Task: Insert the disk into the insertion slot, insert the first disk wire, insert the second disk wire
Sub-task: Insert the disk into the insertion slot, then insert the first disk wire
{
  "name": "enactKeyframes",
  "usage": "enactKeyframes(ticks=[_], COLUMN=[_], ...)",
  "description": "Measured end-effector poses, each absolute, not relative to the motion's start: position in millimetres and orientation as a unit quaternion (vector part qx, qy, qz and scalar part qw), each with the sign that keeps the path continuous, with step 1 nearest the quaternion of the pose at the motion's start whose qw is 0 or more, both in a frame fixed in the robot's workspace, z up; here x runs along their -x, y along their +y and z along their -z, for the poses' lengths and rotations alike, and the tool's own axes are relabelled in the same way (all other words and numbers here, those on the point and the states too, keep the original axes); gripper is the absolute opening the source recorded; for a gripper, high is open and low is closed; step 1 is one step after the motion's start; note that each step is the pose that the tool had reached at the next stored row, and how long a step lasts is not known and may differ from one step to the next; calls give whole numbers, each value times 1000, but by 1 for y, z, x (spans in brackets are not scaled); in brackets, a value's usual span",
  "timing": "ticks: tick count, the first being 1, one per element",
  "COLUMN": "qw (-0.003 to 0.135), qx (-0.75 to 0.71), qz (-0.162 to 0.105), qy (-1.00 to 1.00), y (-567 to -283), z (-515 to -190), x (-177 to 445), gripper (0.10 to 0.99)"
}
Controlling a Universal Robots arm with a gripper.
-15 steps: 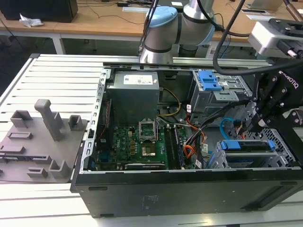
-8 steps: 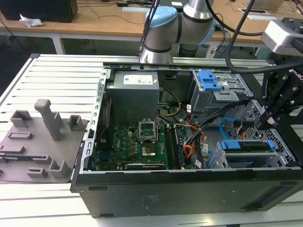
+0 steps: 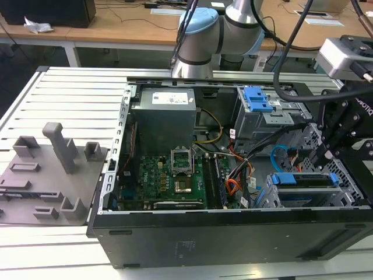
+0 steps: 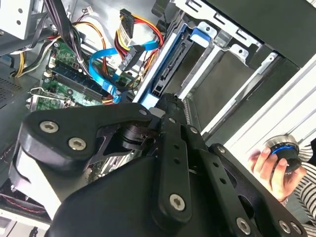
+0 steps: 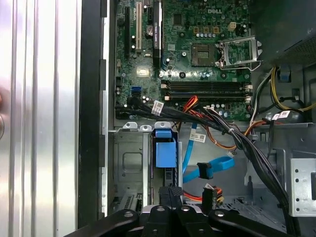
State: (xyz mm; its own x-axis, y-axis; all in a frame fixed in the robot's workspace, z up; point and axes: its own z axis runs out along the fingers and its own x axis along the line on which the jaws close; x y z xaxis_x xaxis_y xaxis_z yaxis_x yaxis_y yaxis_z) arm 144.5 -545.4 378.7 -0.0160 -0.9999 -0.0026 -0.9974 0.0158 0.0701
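Disk (image 5: 165,154) stood in the insertion slot (image 5: 129,158) just beyond the closed, empty pincer (image 5: 170,190), where a straight, gentle push seemed wise.

Light wooden desks (image 3: 116,26) stand behind a slatted aluminium worktable (image 3: 70,93) under even indoor light.
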Motion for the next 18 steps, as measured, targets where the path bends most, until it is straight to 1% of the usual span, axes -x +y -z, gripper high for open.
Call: enactKeyframes(ticks=[18], qw=[24], qx=[-701], qz=[26], qy=[-712], y=[-545], z=[-374], x=[-144], gripper=[106])
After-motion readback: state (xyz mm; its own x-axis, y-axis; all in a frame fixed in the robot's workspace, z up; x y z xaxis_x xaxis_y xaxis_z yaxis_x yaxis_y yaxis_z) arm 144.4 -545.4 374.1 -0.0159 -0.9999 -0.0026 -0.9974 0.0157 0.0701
